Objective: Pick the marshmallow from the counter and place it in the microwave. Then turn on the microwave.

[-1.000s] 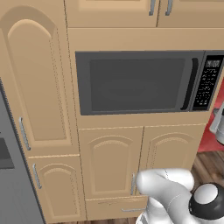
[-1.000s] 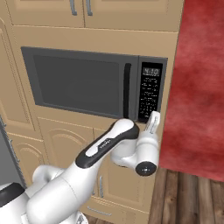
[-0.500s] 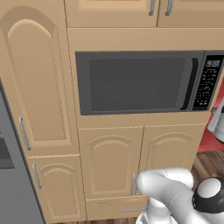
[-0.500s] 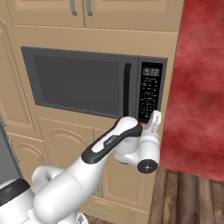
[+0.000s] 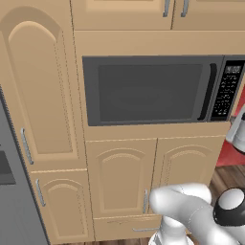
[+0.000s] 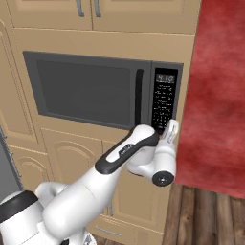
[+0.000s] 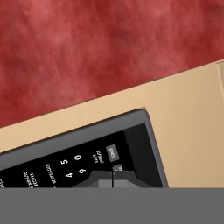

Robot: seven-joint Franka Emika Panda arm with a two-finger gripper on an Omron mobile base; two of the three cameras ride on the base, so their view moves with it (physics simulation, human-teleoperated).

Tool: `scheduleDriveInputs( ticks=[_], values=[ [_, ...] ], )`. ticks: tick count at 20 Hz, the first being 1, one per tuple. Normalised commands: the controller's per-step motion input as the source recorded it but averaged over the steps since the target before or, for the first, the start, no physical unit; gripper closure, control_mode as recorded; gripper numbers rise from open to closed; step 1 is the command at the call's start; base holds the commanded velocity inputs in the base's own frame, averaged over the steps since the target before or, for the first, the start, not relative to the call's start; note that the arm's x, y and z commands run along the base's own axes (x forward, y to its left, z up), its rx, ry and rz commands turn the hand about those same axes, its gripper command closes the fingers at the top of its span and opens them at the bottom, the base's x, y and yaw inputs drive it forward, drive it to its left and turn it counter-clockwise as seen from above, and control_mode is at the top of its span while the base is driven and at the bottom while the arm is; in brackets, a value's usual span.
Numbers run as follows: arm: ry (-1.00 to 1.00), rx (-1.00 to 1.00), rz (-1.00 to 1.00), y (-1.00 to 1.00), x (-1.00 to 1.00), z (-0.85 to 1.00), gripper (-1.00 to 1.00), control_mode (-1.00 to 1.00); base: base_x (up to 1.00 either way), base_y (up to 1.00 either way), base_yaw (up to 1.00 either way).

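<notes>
The white arm reaches up toward one o'clock; its gripper has both fingertips pressed together.

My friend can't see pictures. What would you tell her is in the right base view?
A white robot arm reaches up to the black button panel on the right side of a dark grey built-in microwave, its hand at the panel's lower edge. The microwave door is closed, with tan wooden cabinets around it and a red wall to the right.
</notes>
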Motion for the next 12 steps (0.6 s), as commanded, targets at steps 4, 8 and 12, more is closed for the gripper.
scheduleDriveInputs(
  ticks=[4,8,12],
  values=[
    [0.00,0.03,0.00,-0.06,0.13,0.00,1.00,-1.00,0.00,0.00,0.00],
    [0.00,0.02,0.00,-0.03,0.14,-0.04,1.00,-1.00,0.00,0.00,0.00],
    [0.00,0.01,0.00,-0.01,0.15,-0.06,1.00,-1.00,0.00,0.00,0.00]
  ],
)
